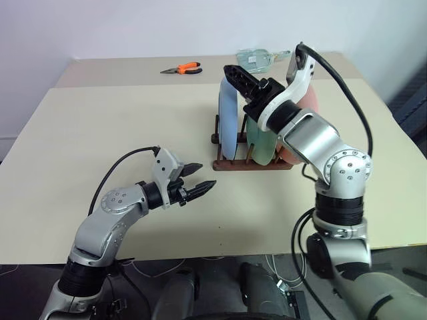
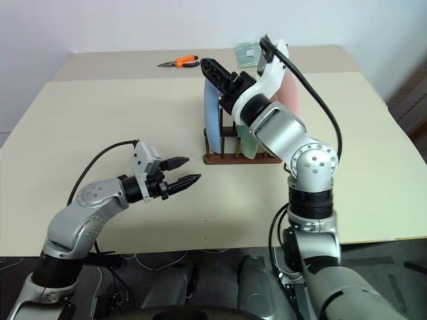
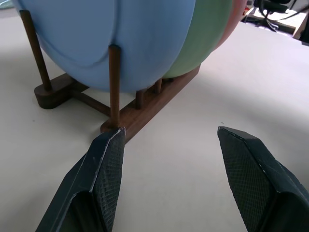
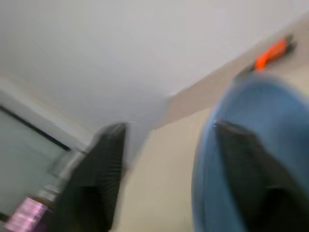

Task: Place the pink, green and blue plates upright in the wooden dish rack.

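Note:
The blue plate [image 1: 227, 127] stands upright at the left end of the wooden dish rack [image 1: 250, 165]. The green plate [image 1: 260, 147] stands beside it. The pink plate [image 1: 310, 100] is at the right end, mostly hidden behind my right arm. My right gripper [image 1: 232, 73] is at the blue plate's top rim, open; in the right wrist view the blue plate [image 4: 270, 111] lies behind one finger [image 4: 241, 164], with its edge between the spread jaws. My left gripper [image 1: 199, 177] hovers low over the table in front of the rack, open and holding nothing.
Orange-handled pliers [image 1: 183, 68] and a clear plastic packet [image 1: 257, 59] lie at the far side of the beige table [image 1: 100, 133]. The rack's dowels [image 3: 114, 82] stand a short way ahead of my left fingertips.

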Robot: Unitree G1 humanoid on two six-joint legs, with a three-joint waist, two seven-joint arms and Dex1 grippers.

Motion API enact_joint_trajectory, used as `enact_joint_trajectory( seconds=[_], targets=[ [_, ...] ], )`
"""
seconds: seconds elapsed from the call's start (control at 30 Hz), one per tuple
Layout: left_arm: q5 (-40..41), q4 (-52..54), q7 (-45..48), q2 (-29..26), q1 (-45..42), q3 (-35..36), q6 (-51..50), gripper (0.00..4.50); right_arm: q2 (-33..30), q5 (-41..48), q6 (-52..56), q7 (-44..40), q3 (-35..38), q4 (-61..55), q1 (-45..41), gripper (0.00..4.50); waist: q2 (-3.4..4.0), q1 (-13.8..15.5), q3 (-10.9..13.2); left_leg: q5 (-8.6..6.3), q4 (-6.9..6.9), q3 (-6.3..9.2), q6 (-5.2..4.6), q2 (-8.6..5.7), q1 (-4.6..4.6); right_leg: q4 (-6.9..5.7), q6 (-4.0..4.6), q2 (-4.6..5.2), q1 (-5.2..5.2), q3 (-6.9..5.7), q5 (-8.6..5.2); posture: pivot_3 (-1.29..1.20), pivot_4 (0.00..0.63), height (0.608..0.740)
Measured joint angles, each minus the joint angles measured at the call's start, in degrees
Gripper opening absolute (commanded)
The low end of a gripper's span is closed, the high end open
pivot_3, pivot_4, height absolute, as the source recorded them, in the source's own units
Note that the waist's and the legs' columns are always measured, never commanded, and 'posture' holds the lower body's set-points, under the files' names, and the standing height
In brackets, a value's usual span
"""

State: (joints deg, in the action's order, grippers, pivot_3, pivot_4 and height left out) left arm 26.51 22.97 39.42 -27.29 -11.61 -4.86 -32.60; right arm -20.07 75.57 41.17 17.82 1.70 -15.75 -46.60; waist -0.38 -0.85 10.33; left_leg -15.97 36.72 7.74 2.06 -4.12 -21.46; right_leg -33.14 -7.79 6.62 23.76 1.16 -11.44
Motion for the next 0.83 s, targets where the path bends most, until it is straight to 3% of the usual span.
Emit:
enact_joint_trajectory(
  seconds=[0.13,0.2,0.33,0.43,0.5,0.67,0.83],
  targets=[
    [0.24,0.68,-0.16,-0.3,0.4,0.24,-0.6,3.12,-16.38,-14.07,-1.57,-19.12,-2.9,-10.51,-1.48,3.84,-0.19,0.32,-0.09,-0.01,-0.13,0.03,0.0,-0.01,-0.02,0.09,-0.26,0.06,-0.03,-0.06,-0.16,0.0,0.15,0.74],
    [0.19,0.5,-0.54,-0.52,0.72,1.21,-0.53,3.12,-23.92,-16.31,-2.86,-28.67,1.19,-14.1,4.06,3.84,-0.52,0.51,-0.19,-0.02,-0.18,0.07,0.0,-0.01,0.02,0.19,-0.32,0.1,-0.15,-0.11,-0.2,0.0,0.15,0.74],
    [-0.21,-1.31,-1.51,-1.16,0.39,4.2,0.66,3.12,-32.74,-17.64,-2.74,-41.8,16.1,-12.01,23.09,3.84,-0.6,1.26,-0.14,-0.02,-0.18,-0.03,-0.01,-0.01,0.0,0.54,-0.22,0.17,-0.27,-0.08,-0.15,0.0,0.15,0.74],
    [-2.12,-4.45,-1.75,-4.33,1.45,7.23,3.06,3.12,-33.63,-20.02,-3.06,-51.16,27.94,-8.61,39.64,3.84,-0.62,1.68,-0.16,-0.03,-0.39,-0.07,-0.03,0.01,0.07,0.67,-0.18,0.16,-0.29,-0.08,-0.12,0.0,0.15,0.74],
    [-3.48,-6.95,-1.8,-6.19,2.58,9.38,4.51,3.12,-33.25,-22.78,-3.78,-55.48,30.78,-5.88,47.15,3.84,-0.52,1.56,-0.14,-0.03,-0.45,-0.16,-0.03,0.01,0.08,0.7,-0.08,0.17,-0.23,-0.01,-0.04,0.0,0.15,0.74],
    [-4.57,-8.51,-1.23,-7.14,4.63,11.59,7.31,3.12,-30.87,-32.2,-10.27,-61.09,30.17,-0.49,54.95,3.84,-0.47,1.38,-0.13,-0.04,-0.42,-0.31,-0.01,0.08,0.15,0.73,-0.11,0.17,-0.26,0.05,-0.05,0.0,0.15,0.74],
    [-4.62,-8.57,-1.38,-6.61,6.82,12.31,7.45,3.12,-29.02,-42.24,-16.64,-62.2,23.52,3.33,56.12,3.84,-0.47,1.56,-0.11,-0.04,-0.4,-0.28,0.0,0.09,0.11,0.74,-0.1,0.18,-0.24,0.02,-0.05,0.0,0.15,0.74]
  ],
)
